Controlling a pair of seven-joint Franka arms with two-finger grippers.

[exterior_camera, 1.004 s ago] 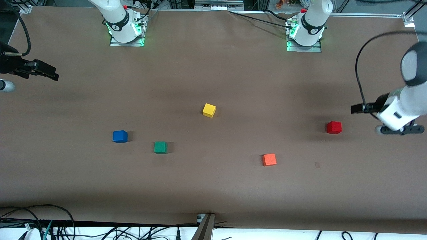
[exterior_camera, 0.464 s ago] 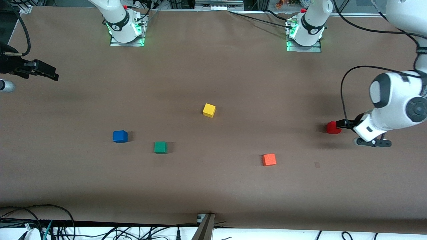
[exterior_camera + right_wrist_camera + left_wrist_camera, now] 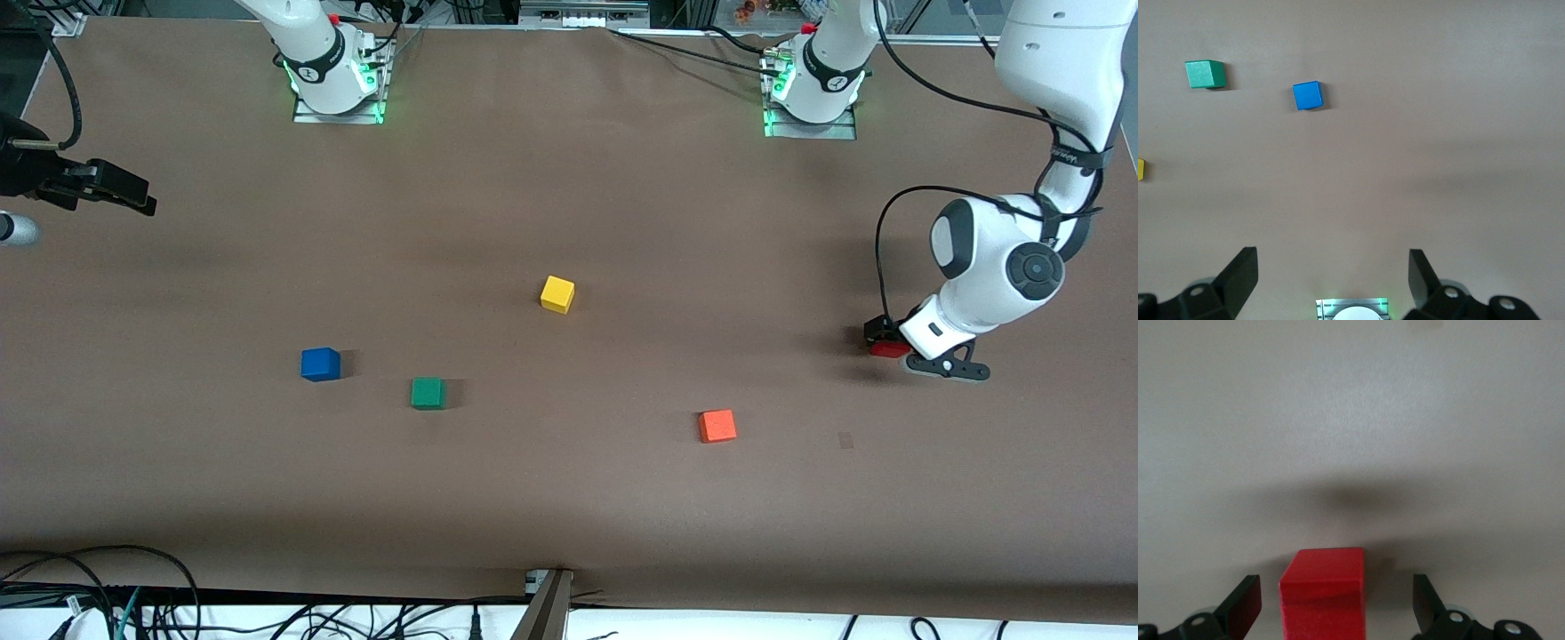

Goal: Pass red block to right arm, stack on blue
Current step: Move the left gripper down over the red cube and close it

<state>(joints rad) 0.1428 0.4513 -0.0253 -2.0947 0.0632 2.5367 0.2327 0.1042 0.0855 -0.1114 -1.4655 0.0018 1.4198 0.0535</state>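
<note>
The red block [image 3: 890, 349] sits on the table toward the left arm's end, partly hidden by my left gripper [image 3: 884, 339]. In the left wrist view the block [image 3: 1323, 593] stands between the open fingers of the left gripper [image 3: 1336, 590], with a gap on each side. The blue block [image 3: 320, 364] lies toward the right arm's end and also shows in the right wrist view [image 3: 1307, 95]. My right gripper [image 3: 114, 190] waits open and empty above the table's edge at that end; it also shows in its own wrist view [image 3: 1331, 267].
A green block [image 3: 428, 392] lies beside the blue one. A yellow block [image 3: 557, 293] is near the table's middle. An orange-red block [image 3: 717, 426] lies nearer the front camera than the red block. Cables run along the table's front edge.
The left arm has swung in from the table's end and come down, so its open fingers now stand either side of the red block. The right arm has not moved.
</note>
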